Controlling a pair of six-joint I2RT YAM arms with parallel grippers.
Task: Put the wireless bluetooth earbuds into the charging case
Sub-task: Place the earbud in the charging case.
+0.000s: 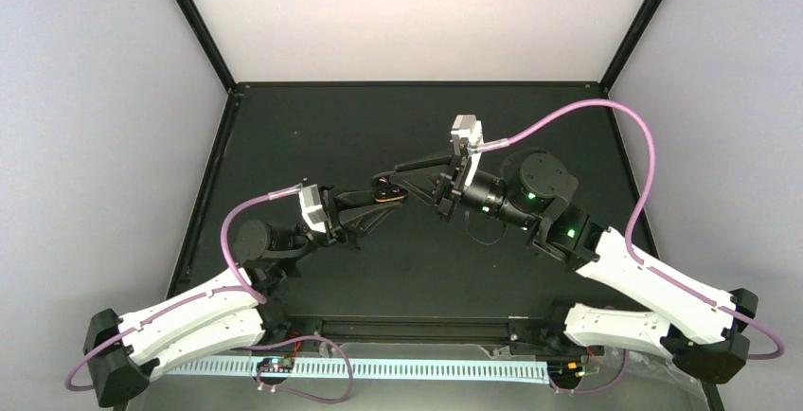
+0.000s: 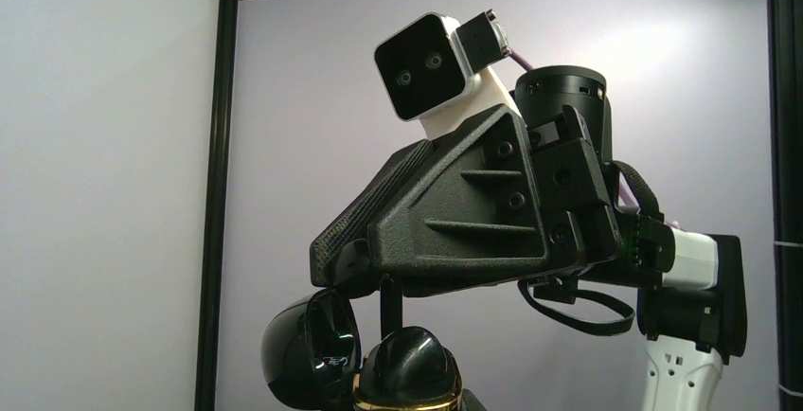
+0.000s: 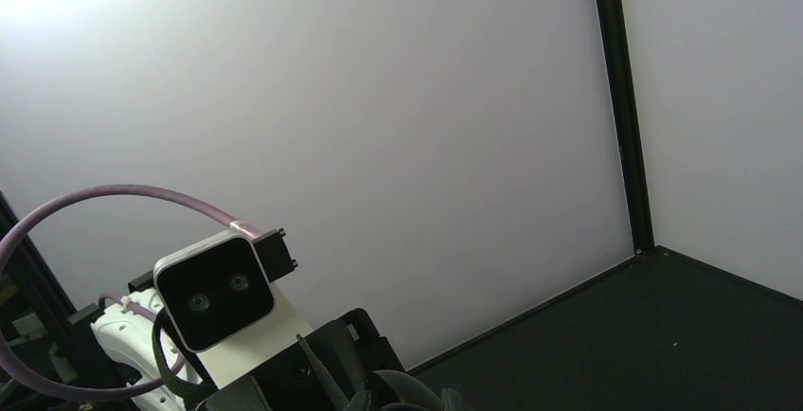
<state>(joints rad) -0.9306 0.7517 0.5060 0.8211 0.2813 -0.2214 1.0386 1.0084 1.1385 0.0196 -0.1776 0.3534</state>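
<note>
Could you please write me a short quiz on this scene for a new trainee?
1. True or false: the left gripper and right gripper meet above the middle of the table.
2. The charging case is: A where the grippers meet; B by the left arm's base; C in the far right corner.
3. Fill in: each arm's cable is ___.
Key: 1 true; 2 A; 3 purple.
</note>
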